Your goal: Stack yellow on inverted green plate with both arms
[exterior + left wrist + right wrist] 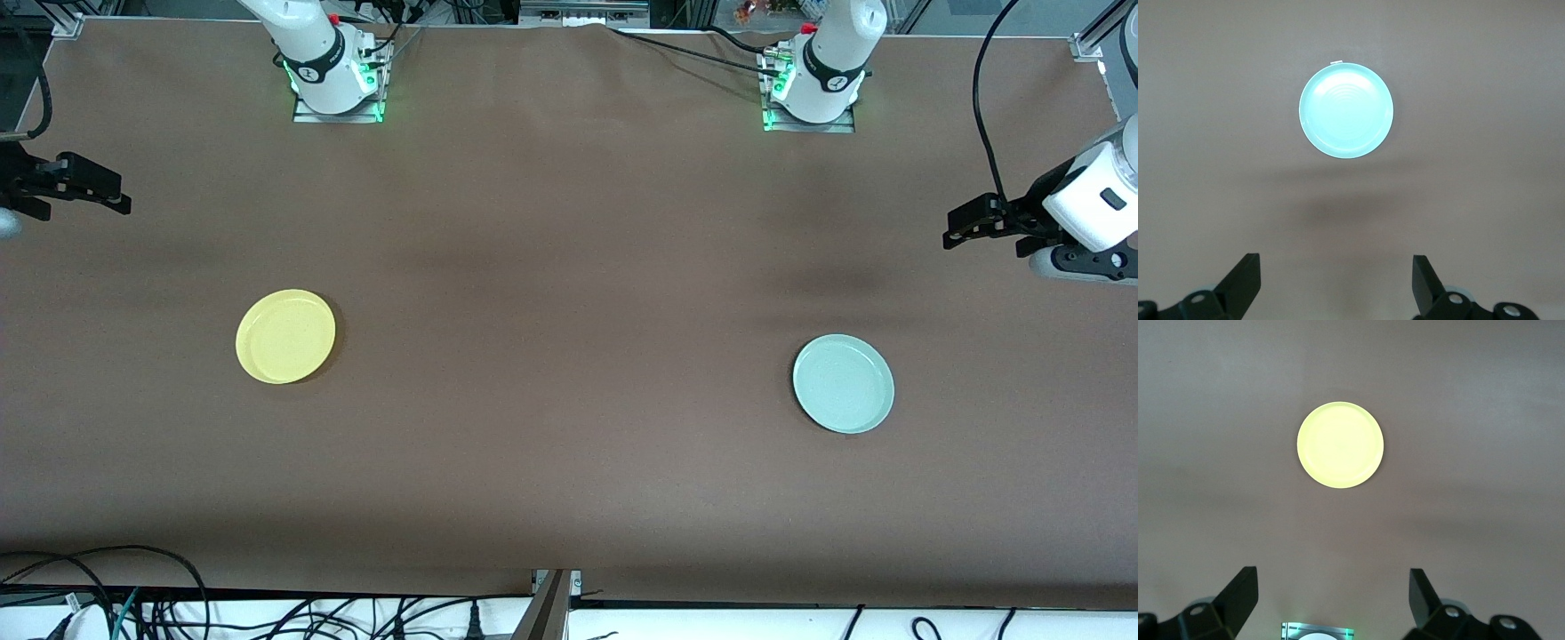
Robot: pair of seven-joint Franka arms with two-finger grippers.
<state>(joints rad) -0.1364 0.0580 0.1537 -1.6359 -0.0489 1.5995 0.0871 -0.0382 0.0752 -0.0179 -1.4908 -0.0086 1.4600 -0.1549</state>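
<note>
The yellow plate [285,336] lies rim up on the brown table toward the right arm's end; it also shows in the right wrist view [1340,445]. The green plate [843,383] lies toward the left arm's end, with faint concentric rings on its upward face in the left wrist view [1346,110]. My right gripper [120,194] hangs open and empty over the table's edge at the right arm's end, well apart from the yellow plate [1331,587]. My left gripper [956,229] hangs open and empty over the table near the left arm's end, apart from the green plate [1336,273].
The two arm bases [336,84] [811,98] stand along the table's edge farthest from the front camera. Cables [267,613] and a metal bracket [553,596] lie at the edge nearest the camera. Brown table [569,356] lies bare between the plates.
</note>
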